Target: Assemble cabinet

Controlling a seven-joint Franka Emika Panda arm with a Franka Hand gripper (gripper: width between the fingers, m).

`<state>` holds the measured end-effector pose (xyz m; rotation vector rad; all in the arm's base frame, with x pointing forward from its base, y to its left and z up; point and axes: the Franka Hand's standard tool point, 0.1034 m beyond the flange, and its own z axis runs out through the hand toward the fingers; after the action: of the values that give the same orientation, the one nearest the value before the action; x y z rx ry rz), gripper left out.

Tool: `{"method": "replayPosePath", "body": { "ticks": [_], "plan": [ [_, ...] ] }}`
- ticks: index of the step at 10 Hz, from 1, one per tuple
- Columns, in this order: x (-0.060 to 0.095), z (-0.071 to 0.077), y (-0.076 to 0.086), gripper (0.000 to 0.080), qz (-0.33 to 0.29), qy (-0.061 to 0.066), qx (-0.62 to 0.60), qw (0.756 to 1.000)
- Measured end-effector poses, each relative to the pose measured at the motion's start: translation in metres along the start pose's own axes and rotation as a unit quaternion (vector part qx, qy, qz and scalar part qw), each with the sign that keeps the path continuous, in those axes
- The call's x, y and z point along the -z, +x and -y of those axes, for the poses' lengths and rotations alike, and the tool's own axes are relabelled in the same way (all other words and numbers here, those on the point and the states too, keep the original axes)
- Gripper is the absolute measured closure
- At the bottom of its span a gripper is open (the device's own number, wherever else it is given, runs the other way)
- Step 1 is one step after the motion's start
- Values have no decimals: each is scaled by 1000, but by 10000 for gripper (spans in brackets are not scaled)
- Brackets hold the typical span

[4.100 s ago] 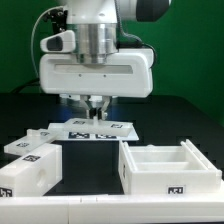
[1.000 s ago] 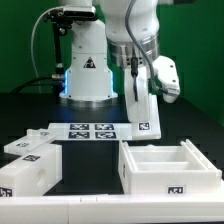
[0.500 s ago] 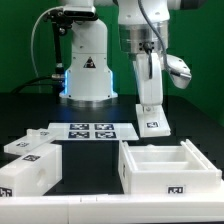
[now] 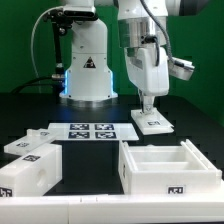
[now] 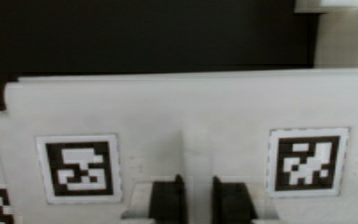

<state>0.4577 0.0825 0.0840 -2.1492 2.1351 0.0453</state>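
Cabinet panel (image 4: 153, 122) is hanging right of centre in the exterior view, tilted, with one tag facing the camera. Its lower edge is sitting low by the black table (image 4: 95, 165); I cannot tell whether it is touching. The gripper (image 4: 148, 101) is coming straight down onto the panel's raised middle and pinching it. In the wrist view the same panel (image 5: 176, 110) is filling most of the frame. One tag (image 5: 82, 165) and another tag (image 5: 306, 158) are showing on either side of the dark fingers (image 5: 165, 200). The gripper (image 5: 194, 200) is showing its jaws drawn almost together, clamping a thin raised part of the panel between them. In the lower right of the exterior frame, the open cabinet box (image 4: 150, 178) is sitting with its hollow facing up and a tag on its front wall; it is near the held panel but apart from it. In the lower left, a cluster of smaller tagged cabinet pieces (image 4: 28, 172) is lying on the table, well apart from the box. The marker board (image 4: 92, 130) is lying flat at centre, just left of the panel. Behind it the white robot pedestal (image 4: 88, 70) is standing, with a triangle sticker, against a green backdrop (image 4: 20, 40).
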Motion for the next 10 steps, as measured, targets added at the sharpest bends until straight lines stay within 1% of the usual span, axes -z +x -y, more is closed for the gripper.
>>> {"method": "replayPosePath", "body": {
  "ticks": [3,4,5,6,8,10],
  "plan": [
    [-1,-1,0,738,0,-1,2,1000],
    [-3,-4,-2,738,11,-27,28,999],
    [-4,1,-3,738,18,-42,35,998],
    [-7,7,-2,738,19,-46,60,997],
    [-10,8,1,738,17,-48,57,997],
    [-10,10,-2,738,17,-47,56,997]
  ]
}}
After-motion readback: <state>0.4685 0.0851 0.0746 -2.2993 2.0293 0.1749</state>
